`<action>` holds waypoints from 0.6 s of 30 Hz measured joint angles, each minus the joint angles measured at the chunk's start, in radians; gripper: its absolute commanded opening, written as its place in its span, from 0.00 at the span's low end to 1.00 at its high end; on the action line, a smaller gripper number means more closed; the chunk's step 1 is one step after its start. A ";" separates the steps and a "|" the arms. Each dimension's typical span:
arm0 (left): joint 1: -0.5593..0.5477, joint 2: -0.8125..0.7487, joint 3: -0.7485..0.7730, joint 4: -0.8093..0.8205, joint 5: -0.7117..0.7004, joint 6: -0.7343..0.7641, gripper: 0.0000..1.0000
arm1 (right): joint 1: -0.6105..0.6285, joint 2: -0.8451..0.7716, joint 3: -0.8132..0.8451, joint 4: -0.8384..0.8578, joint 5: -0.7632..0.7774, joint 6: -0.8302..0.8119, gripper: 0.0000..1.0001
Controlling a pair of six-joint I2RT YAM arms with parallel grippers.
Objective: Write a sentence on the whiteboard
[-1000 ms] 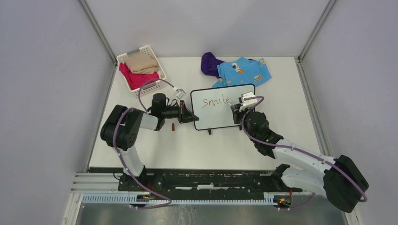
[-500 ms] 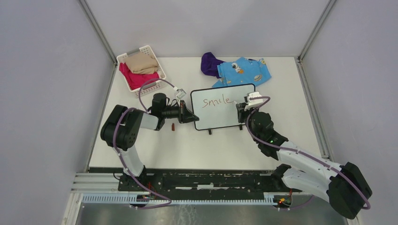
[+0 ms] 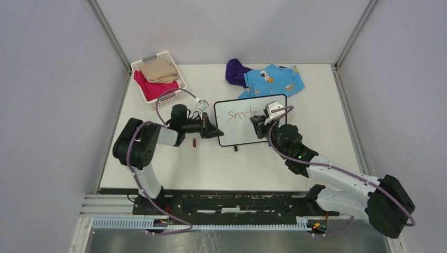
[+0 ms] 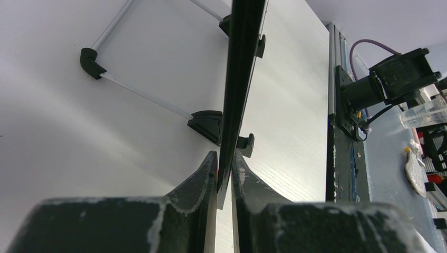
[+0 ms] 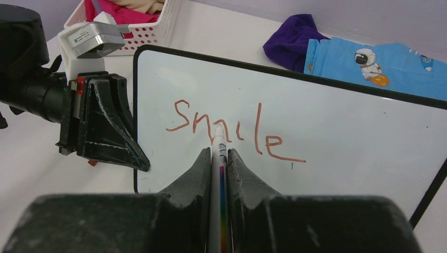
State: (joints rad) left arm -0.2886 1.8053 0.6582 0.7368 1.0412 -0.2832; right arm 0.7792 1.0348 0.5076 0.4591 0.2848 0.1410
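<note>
- Nearest the camera, a black rail point(image 3: 221, 203) ran along the near edge of the white table point(image 3: 211, 168) and carried both arm bases.
- The right arm rose from its base at the near right and stretched low and diagonally toward the table centre, its wrist bent over the whiteboard's right half.
- The right gripper point(image 5: 218, 154) was pinched on a white marker point(image 5: 218, 143). The marker lay lengthwise between the fingers, and its tip hovered just off the writing surface in front of the letters.
- The left arm stood upright from its base, folded at the elbow and reached horizontally to the right.
- The left gripper point(image 4: 224, 167) was clamped on the whiteboard's left edge, one finger on each face of the thin black frame.
- A small reddish cap-like piece point(image 3: 194, 142) lay on the table just beside the left gripper.
- The whiteboard point(image 3: 240, 133) stood at the table centre, between the two grippers, with a small black foot point(image 3: 235, 148) at its near edge.
- The sentence point(image 5: 256, 134) consisted of one reddish-brown word, "smile", written across the board's upper part.
- Beyond the board lay a purple cloth point(image 3: 235, 71) touching a blue printed garment point(image 3: 274, 80).
- At the far left, a white slatted basket point(image 3: 181, 80) held beige and pink fabrics.
</note>
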 measured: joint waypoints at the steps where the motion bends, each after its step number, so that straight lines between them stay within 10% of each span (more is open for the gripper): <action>1: 0.000 0.000 0.001 -0.003 0.000 0.002 0.02 | 0.000 0.011 0.008 0.004 -0.004 0.000 0.00; 18: -0.002 -0.007 0.006 -0.029 0.000 0.032 0.02 | 0.003 0.120 0.068 0.019 0.068 0.013 0.00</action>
State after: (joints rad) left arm -0.2901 1.7981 0.6643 0.7074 1.0409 -0.2508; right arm 0.7818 1.1545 0.5751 0.4786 0.3527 0.1539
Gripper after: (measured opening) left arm 0.185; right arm 0.179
